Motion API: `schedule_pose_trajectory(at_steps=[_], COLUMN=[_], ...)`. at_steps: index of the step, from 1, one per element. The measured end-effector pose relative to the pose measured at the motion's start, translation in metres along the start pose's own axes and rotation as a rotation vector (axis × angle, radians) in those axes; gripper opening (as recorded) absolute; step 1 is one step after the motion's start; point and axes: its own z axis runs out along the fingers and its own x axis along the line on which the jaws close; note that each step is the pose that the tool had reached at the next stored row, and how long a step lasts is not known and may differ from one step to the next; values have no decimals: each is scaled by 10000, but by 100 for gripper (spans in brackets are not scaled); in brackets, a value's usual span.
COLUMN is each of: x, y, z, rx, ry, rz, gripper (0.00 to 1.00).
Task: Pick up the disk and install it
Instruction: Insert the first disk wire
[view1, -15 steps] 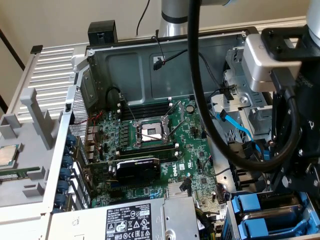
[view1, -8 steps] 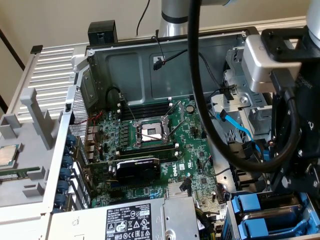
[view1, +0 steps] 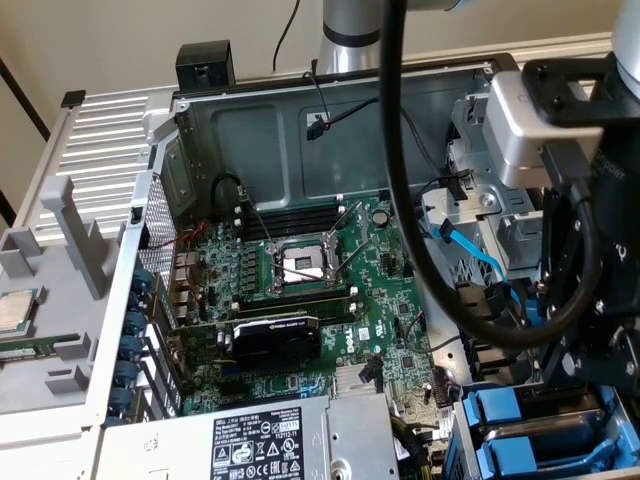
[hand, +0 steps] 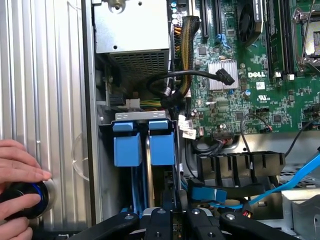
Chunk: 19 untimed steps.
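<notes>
Claw low at the drive bay, in the case's near corner on the exterior view's right; open or closed, cannot tell. Disk stands on edge in the bay in its blue carrier, just ahead of the claw; touching or apart, cannot tell. Second blue carrier just beside it, with a thin grey metal edge between the two. Hand outside the case wall, resting on a black round knob with a blue ring, on a ribbed silver panel. Power supply at the near edge, left of the bay, label up. Blue data cable runs just beyond the bay. Further in, a black graphics card lies across the green motherboard, then the open CPU socket. Grey far wall upright. Arm stands behind it, and a thick black cable loops down from there. Small square chip lies outside the case, at the exterior view's left.
</notes>
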Motion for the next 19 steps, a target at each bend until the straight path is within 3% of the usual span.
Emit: schedule_pose_trajectory(at_steps=[10,19], x=[2,2], y=[-1,2], z=[18,41], rx=[-2,105], ry=[-48,-54], rz=[-6,-5], gripper=[17,17])
